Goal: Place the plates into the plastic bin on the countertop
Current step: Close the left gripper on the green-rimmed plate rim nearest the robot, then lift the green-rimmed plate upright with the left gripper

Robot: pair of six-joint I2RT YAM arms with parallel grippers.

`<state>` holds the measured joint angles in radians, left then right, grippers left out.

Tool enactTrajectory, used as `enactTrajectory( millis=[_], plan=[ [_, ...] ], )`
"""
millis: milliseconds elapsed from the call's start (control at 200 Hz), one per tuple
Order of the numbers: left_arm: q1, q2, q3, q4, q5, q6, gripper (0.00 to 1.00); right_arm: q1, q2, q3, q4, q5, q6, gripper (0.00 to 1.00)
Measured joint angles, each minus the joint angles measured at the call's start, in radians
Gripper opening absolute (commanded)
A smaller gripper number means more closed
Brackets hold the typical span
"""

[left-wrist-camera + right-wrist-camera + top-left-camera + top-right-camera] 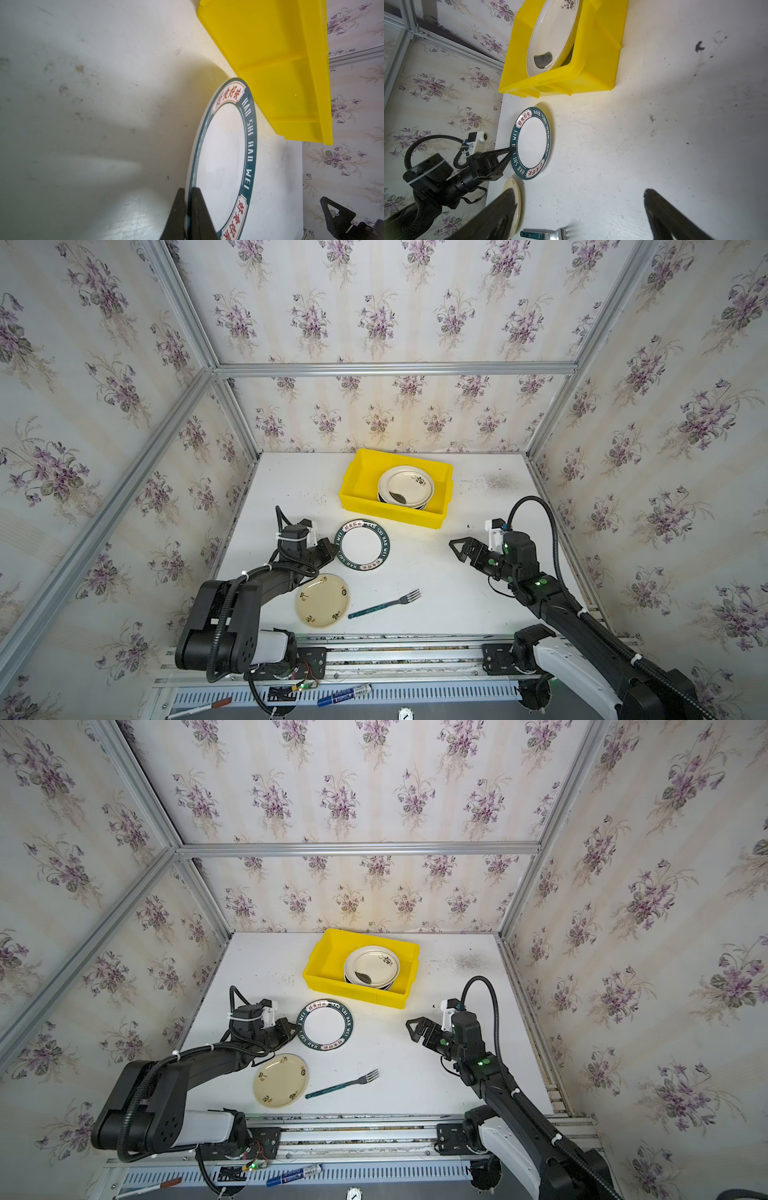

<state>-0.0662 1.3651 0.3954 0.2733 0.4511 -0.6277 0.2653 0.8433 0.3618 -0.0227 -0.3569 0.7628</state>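
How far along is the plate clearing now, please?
Done: stacked plates sit in the yellow bin. In hand: the left gripper is shut on the teal-rimmed plate. Left: that plate and the cream plate on the countertop; the right gripper is open, empty.

Floral wallpaper (374,302) covers the back wall and both side walls: pale cream stripes with bunches of purple violets and grey-green leaves. Aluminium rails (395,369) frame the enclosure; one runs level across the back wall, and slanted ones follow the corners in both top views. The white surface (436,572) is matt, with faint dark specks and a grey smudge (496,482) near its far right corner. Along its near edge lies a metal track (415,649), and in front of that a slotted grey strip (436,696) with a blue marker (345,694) lying on it. The light is even and soft, with mild shadows.
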Motion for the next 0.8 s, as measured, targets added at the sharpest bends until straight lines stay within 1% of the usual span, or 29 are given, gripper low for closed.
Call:
enactTrajectory(
  millis=[260,645,800],
  plan=[
    [0.000,-0.087,-0.028,-0.021,-0.006,0.019,0.00,0.000,-0.013,-0.024,0.011,0.003,0.023,0.99],
    [0.000,-0.124,-0.047,-0.026,0.017,0.016,0.00,0.000,-0.022,-0.080,0.055,0.002,0.059,0.98],
    [-0.002,-0.177,-0.059,-0.024,0.026,0.002,0.00,0.000,-0.023,-0.082,0.062,0.002,0.063,0.98]
  ],
)
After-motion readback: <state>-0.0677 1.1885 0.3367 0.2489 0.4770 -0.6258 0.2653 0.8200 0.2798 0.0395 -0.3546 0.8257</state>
